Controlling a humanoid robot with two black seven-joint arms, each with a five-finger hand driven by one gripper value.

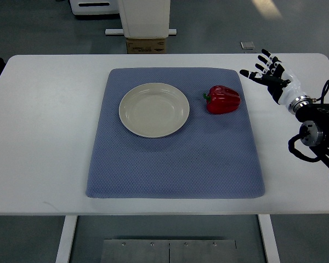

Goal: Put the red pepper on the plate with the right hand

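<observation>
The blue mat (175, 159) lies flat on the white desk (44, 137), probably to cushion and steady what sits on it. On it, the empty plate (154, 109) waits left of the red pepper (223, 99), close but apart. Farther right, the right robot hand (270, 74) hovers with fingers spread, near the pepper, seemingly readied for a reach.

Right arm (318, 134) cut off by right edge.
</observation>
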